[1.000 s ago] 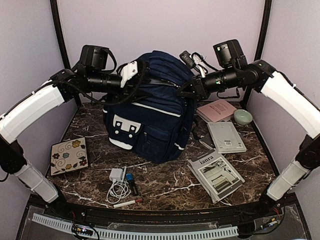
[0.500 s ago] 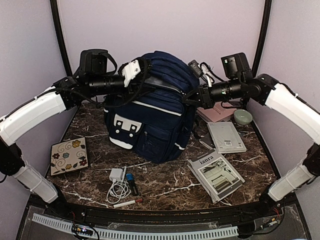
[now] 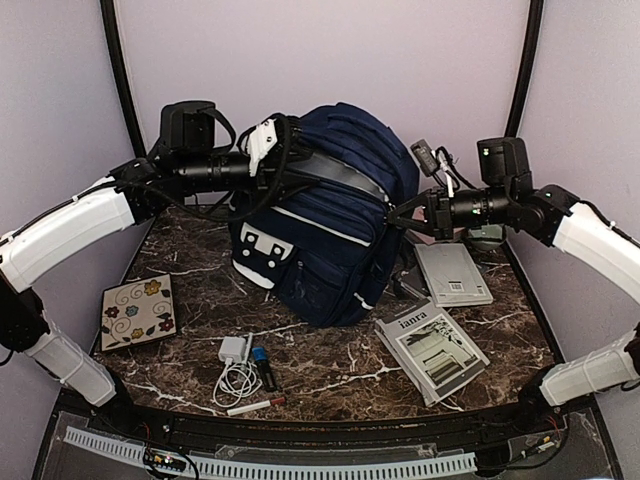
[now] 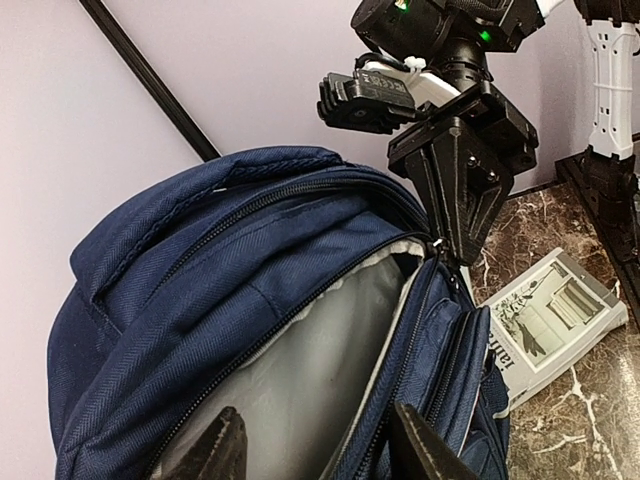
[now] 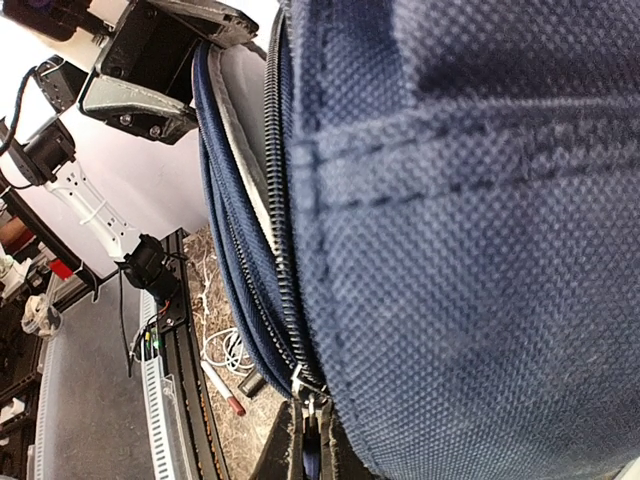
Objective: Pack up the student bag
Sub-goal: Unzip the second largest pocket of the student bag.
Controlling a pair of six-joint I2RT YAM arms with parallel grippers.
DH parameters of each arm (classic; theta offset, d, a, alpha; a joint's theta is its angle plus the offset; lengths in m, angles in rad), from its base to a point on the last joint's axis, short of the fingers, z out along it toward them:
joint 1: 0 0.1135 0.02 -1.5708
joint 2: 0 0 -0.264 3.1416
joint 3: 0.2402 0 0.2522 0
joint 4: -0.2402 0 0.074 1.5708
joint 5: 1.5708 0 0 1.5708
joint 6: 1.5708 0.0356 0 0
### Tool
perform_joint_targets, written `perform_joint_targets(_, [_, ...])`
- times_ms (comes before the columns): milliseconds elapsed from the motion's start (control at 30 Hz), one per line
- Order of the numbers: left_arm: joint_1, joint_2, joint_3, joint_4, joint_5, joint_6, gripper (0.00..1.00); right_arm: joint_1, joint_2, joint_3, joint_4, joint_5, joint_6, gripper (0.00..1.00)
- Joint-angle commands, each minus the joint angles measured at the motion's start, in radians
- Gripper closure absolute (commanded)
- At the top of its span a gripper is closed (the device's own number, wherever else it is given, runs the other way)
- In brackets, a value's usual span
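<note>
The student bag (image 3: pixel 320 240) is a large navy backpack standing mid-table and leaning to the right. Its main compartment is unzipped, showing light grey lining (image 4: pixel 300 370). My left gripper (image 3: pixel 285 152) is at the bag's top left; in the left wrist view its fingers (image 4: pixel 320 450) stand wide apart over the opening, gripping nothing that shows. My right gripper (image 3: pixel 402 212) is at the bag's right side, shut on the zipper pull (image 5: pixel 312 400) at the end of the open zip. It also shows in the left wrist view (image 4: pixel 455 245).
A flowered square tile (image 3: pixel 140 311) lies at the left. A white charger with cable (image 3: pixel 237 368), a small blue and black item (image 3: pixel 263 366) and a pen (image 3: pixel 255 405) lie in front. A magazine (image 3: pixel 432 348) and a grey book (image 3: pixel 452 273) lie at the right.
My right gripper has moved right and down along the zip with the pull. The bag has tipped and shifted to the right. The left gripper has stayed at the bag's top.
</note>
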Motion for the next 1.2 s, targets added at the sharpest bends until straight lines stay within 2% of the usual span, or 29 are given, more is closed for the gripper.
perform_joint_targets(0, [0.105, -0.131, 0.014, 0.002, -0.141, -0.003, 1.00, -0.083, -0.030, 0.009, -0.221, 0.074, -0.011, 1.00])
perform_joint_targets(233, [0.103, -0.118, 0.038, -0.240, 0.121, 0.076, 1.00, -0.082, 0.078, 0.202, -0.272, 0.039, -0.024, 1.00])
perform_joint_targets(300, [0.095, -0.095, 0.077, -0.327, 0.139, 0.103, 0.88, -0.077, 0.100, 0.232, -0.275, 0.029, -0.022, 1.00])
perform_joint_targets(367, [0.075, -0.080, 0.096, -0.371, 0.090, 0.131, 0.75, -0.069, 0.118, 0.253, -0.278, 0.026, -0.026, 1.00])
perform_joint_targets(500, [0.055, -0.071, 0.112, -0.356, -0.010, 0.132, 0.52, -0.041, 0.130, 0.262, -0.283, 0.024, -0.042, 1.00])
perform_joint_targets(633, [0.050, -0.031, 0.226, -0.446, -0.093, 0.100, 0.40, 0.002, 0.130, 0.283, -0.319, 0.036, -0.090, 1.00])
perform_joint_targets(800, [0.044, 0.035, 0.462, -0.646, -0.177, -0.013, 0.25, 0.085, 0.124, 0.311, -0.322, 0.085, -0.131, 1.00])
perform_joint_targets(933, [0.045, 0.042, 0.604, -0.786, -0.114, -0.099, 0.23, 0.101, 0.143, 0.326, -0.304, 0.093, -0.123, 1.00])
perform_joint_targets(1000, [0.041, 0.030, 0.600, -0.810, -0.078, -0.110, 0.22, 0.111, 0.160, 0.332, -0.301, 0.095, -0.123, 1.00])
perform_joint_targets(1167, [0.022, 0.064, 0.567, -0.849, -0.170, -0.067, 0.26, 0.147, 0.200, 0.351, -0.310, 0.112, -0.129, 1.00])
